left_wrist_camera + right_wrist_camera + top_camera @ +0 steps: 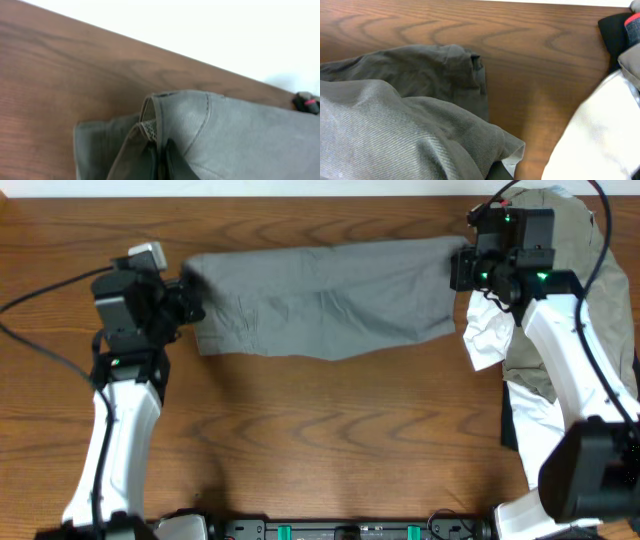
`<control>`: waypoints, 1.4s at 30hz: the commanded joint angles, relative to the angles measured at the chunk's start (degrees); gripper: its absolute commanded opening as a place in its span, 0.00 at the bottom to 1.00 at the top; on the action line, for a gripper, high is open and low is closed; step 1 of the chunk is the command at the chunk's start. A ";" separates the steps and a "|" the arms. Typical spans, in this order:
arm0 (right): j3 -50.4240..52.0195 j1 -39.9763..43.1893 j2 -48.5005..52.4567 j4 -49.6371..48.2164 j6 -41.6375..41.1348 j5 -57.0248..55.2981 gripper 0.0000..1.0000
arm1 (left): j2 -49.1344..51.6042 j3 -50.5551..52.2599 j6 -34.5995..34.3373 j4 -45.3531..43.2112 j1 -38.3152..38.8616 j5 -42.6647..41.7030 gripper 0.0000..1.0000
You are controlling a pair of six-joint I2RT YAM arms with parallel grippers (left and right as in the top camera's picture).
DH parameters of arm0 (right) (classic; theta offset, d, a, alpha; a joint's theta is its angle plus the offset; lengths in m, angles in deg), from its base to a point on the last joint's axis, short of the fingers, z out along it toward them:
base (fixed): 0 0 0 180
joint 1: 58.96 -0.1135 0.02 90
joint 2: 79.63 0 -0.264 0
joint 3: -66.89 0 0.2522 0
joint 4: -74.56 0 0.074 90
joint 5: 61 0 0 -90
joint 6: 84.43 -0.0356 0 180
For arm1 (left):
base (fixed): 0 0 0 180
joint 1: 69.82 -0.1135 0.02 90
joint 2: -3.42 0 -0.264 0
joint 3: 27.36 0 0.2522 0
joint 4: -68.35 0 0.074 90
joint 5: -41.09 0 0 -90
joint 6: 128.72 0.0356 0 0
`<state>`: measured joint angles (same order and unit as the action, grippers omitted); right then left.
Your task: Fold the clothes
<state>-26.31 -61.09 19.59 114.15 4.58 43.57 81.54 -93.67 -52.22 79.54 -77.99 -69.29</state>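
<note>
**Item: grey shorts, held for folding**

- **Left fingers** (186,302): pressed together on a bunched hem or corner at the left end of the grey shorts (330,300). The left wrist view shows stitched seams and a layered fold of cloth gathered at the pinch.
- **Right fingers** (463,270): pressed together on the opposite, right end of the same garment. The right wrist view shows twill cloth draped up to the grip with a pale inner edge showing below it.
- **Garment position:** spread lengthwise above the far half of the counter (330,430), strung between the two grips. The middle hangs in the air with light creases.
- **Reason for the hold (judged):** pinching both ends pulls the cloth taut and straight, so a clean crease line can be set. Matching grips keep the edges level for carrying one half over the other.
- **Task status (judged):** early. The piece is held out but no final fold is visible.

**Adjacent stock, right side**

- **Khaki-tan garment** (565,225): heaped at the far right corner, behind the right arm.
- **White garment** (485,340): crumpled just beside the shorts' right end. It is near enough to snag.
- **Dark garment** (508,430): only an edge shows beneath the white.
- **Reason for placement (judged):** the pile is apparently parked aside, awaiting its turn.
</note>
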 commanded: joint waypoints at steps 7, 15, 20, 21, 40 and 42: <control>-1.03 -3.19 8.61 -9.09 0.28 -0.66 0.01 | 10.91 -0.94 0.35 -14.78 1.77 8.04 0.06; -1.03 -5.95 14.71 -19.45 0.22 -0.85 0.01 | 18.84 -0.94 0.35 -26.05 1.77 8.24 0.07; -1.03 -6.88 17.44 -24.65 0.22 -0.87 0.01 | 22.01 -0.94 0.28 -27.98 1.77 12.52 0.06; -1.03 -7.06 18.08 -26.01 0.22 -0.90 0.01 | 22.36 -0.94 0.28 -27.98 1.77 13.60 0.06; -1.05 -11.43 31.01 -55.25 -2.93 -5.60 0.99 | 23.45 -0.94 -4.81 -25.09 1.70 28.63 0.98; -1.05 -11.23 30.75 -54.84 -3.85 -5.46 0.99 | 23.45 -0.94 -4.83 -24.68 1.70 28.61 0.98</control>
<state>-26.66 -72.15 49.88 59.48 2.77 39.85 104.58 -93.67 -56.85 54.67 -76.15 -42.45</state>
